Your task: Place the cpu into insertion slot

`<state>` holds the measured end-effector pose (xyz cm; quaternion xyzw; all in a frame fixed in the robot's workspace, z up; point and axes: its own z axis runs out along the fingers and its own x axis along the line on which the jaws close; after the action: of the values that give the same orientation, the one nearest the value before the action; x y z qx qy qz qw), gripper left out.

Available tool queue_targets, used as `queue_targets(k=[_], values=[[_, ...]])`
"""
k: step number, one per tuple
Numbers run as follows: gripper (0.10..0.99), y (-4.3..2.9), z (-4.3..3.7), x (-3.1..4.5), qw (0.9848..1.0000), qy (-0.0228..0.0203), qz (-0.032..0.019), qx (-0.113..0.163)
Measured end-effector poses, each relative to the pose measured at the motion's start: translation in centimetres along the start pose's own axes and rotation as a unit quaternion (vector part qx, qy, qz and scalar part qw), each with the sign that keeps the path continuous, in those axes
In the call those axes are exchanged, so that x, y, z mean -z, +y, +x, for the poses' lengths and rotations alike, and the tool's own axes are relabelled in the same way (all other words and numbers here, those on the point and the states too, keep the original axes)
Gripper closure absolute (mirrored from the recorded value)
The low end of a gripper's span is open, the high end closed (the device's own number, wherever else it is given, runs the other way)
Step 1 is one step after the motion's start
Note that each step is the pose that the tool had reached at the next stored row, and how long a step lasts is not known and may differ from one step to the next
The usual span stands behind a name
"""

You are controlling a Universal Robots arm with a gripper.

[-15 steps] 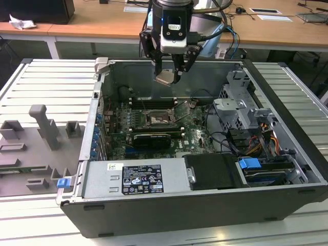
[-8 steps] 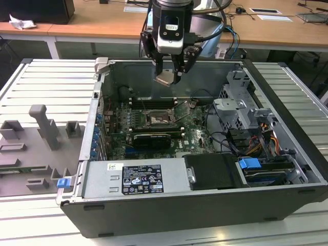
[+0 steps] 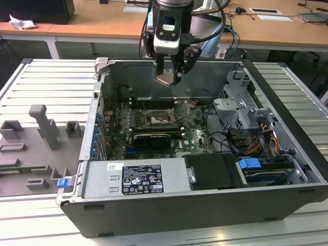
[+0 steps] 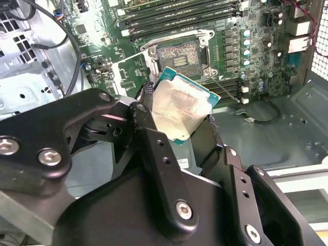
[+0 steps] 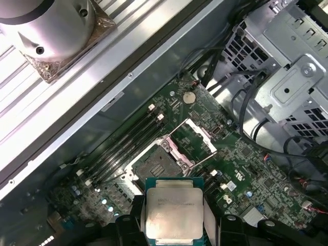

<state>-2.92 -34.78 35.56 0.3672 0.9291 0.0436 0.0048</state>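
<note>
My gripper point(image 3: 168, 76) hangs above the open computer case, shut on the cpu point(image 3: 166, 79), a flat square chip with a silver-grey top. In both wrist views the cpu point(image 4: 179, 108) point(image 5: 173, 212) sits clamped between the black fingers point(image 4: 154, 148), tilted in the second wrist view. The insertion slot point(image 3: 156, 119) lies below on the green motherboard, a square dark socket with its metal frame swung open. It shows in the second wrist view point(image 4: 181, 53) and the first wrist view point(image 5: 160, 165) just beyond the chip's edge. The chip is well above the slot and not touching it.
Long memory slots point(image 3: 154, 100) run beside the socket. A black graphics card point(image 3: 150, 139) lies in front of it, then the power supply point(image 3: 134, 179). The drive cage point(image 3: 237, 110) and cables point(image 3: 225, 138) fill the exterior view's right. Grey fixtures point(image 3: 46, 128) stand on the table at its left.
</note>
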Motion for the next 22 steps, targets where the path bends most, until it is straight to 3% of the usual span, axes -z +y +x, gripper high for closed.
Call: queue_targets(k=[9, 22], values=[[0.549, -0.01, 0.0, -0.05, 0.9995, -0.0028, -0.0007, -0.033], [0.549, -0.01, -0.01, -0.17, 0.9966, -0.007, -0.0019, -0.082]])
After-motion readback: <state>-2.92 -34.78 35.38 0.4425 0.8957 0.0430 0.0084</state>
